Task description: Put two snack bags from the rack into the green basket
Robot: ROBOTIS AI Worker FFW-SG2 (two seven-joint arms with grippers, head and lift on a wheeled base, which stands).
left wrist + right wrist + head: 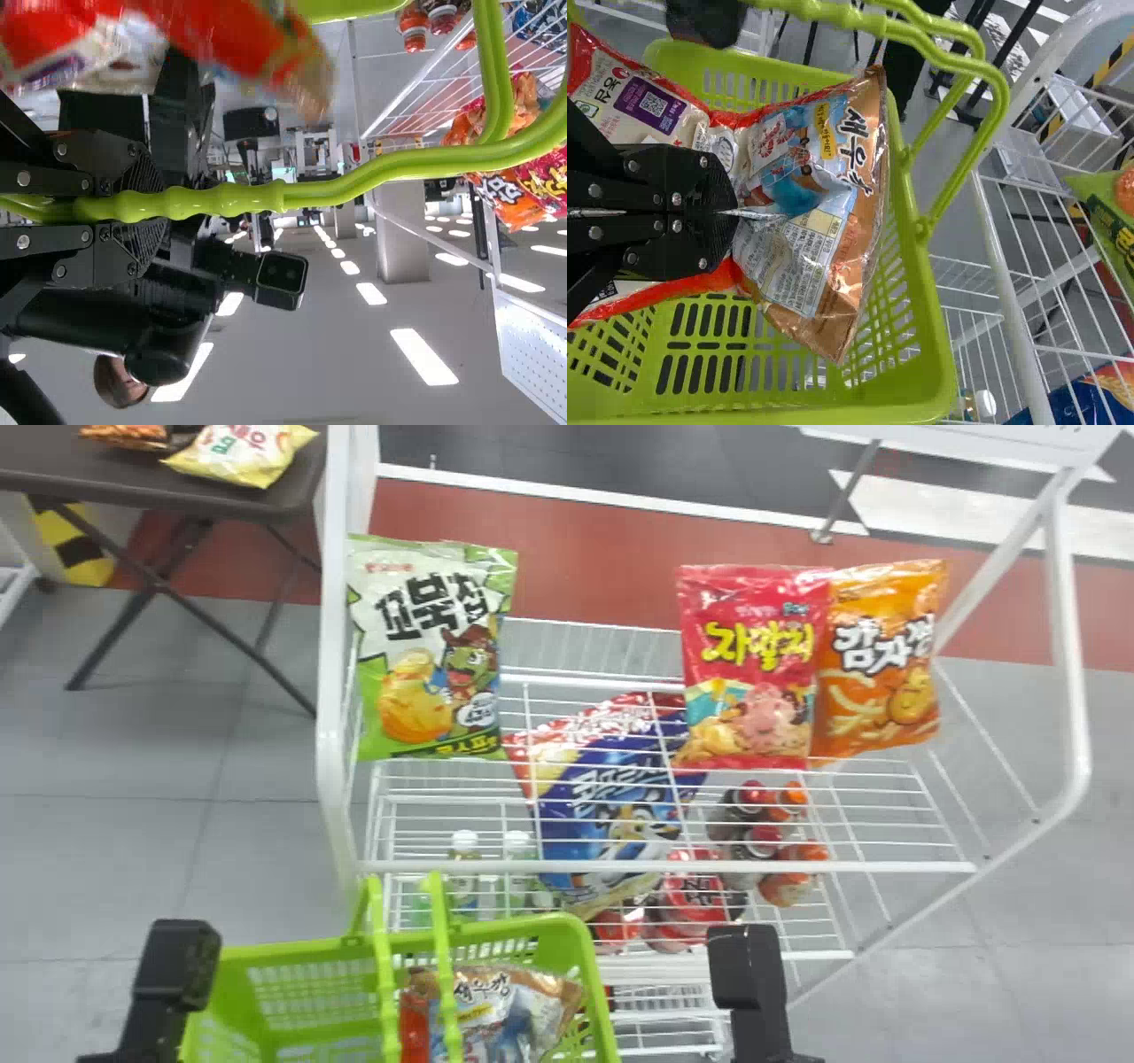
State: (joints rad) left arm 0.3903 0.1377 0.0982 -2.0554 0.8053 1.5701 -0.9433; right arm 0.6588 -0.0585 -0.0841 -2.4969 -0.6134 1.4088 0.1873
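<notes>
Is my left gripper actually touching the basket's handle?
Touching. The left wrist view shows it: the left gripper has its ridged pads pressed against the green handle from both sides, with the bar running between them.

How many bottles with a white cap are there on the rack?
2 low in the rack, just beyond the green basket: the left bottle and the right bottle. More may be hidden behind it.
</notes>
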